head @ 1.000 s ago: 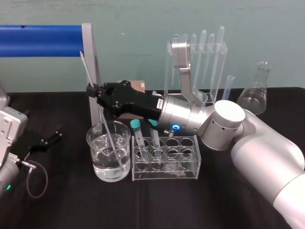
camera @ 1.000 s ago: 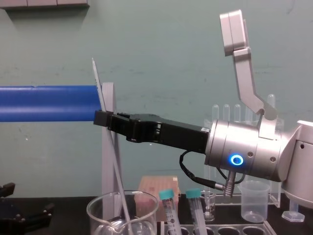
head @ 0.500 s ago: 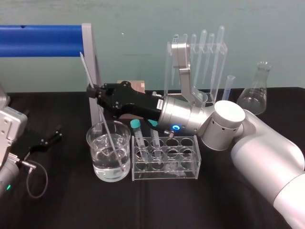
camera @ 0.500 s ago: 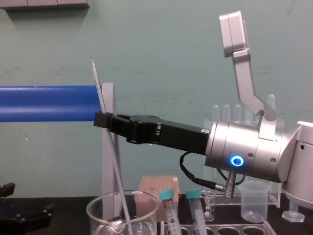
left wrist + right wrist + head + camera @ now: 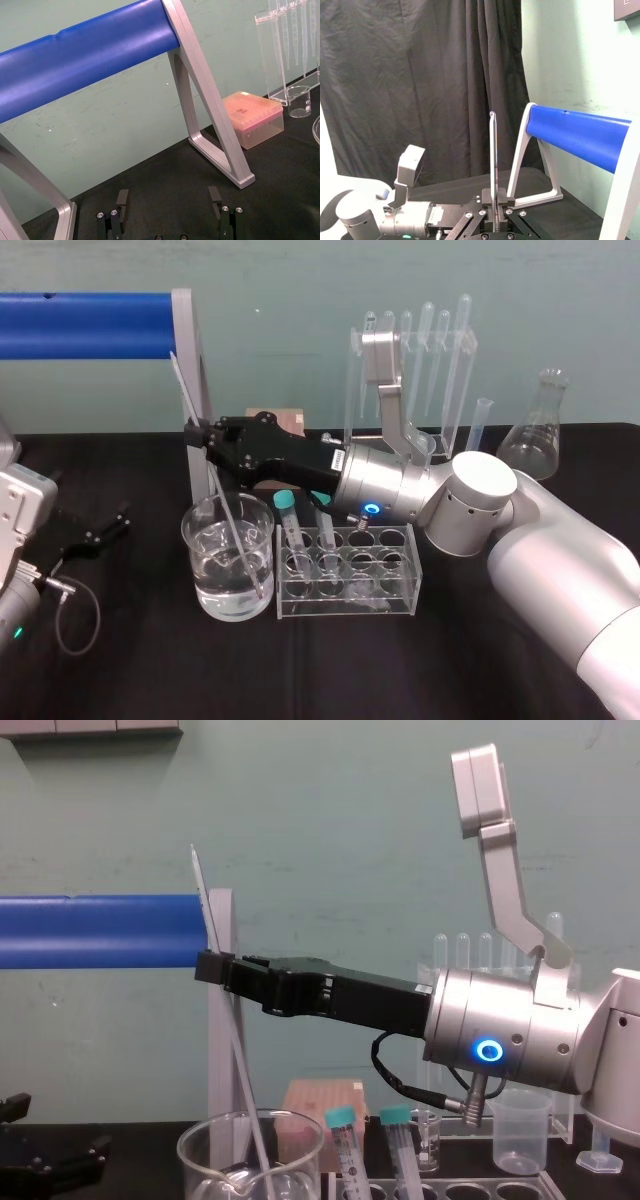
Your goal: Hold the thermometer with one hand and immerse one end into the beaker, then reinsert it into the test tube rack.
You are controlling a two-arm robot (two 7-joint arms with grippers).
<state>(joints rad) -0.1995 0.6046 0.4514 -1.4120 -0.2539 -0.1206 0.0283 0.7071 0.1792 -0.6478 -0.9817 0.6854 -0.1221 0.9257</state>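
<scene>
Above the beaker, the right gripper is closed on the thermometer, its fingers pinching the rod part-way along its length. The rod is tilted. Its upper end rises above the fingertips, in front of the grey upright of the blue-barred frame. Its lower end slants down below them into the beaker and sits under the water, near the wall closest to the test tube rack. Whether the tip touches the glass bottom cannot be told.

The beaker stands on the black table directly below the fingertips. The rack stands just beside it, under the gripper's black body, with two teal-capped tubes in the holes nearest the beaker. Behind the gripper's wrist stands a clear pipette stand.

The left gripper sits low by the table, on the far side of the beaker from the rack, fingers spread apart, holding nothing.
</scene>
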